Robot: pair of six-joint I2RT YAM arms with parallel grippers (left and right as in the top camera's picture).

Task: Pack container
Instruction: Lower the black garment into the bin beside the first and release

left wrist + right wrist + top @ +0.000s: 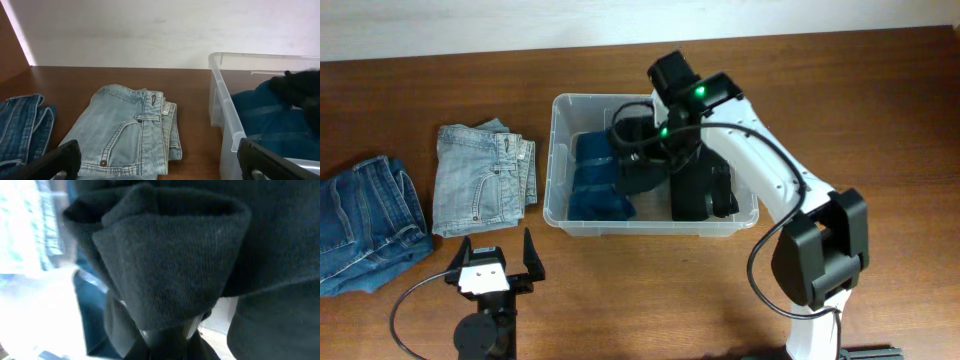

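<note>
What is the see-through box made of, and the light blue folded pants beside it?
The clear rectangular bin looks like glossy plastic: you can see through its walls. The folded light blue jeans look like faded denim, with stitched seams and rivets.

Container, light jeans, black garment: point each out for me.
container (650,227): overhead view, front wall.
light jeans (480,180): overhead view, middle of the folded stack.
black garment (170,255): right wrist view, folded fabric.

A robot lab bench: arms (770,175) on a wood table (650,300), plain white wall (150,30) behind
</note>
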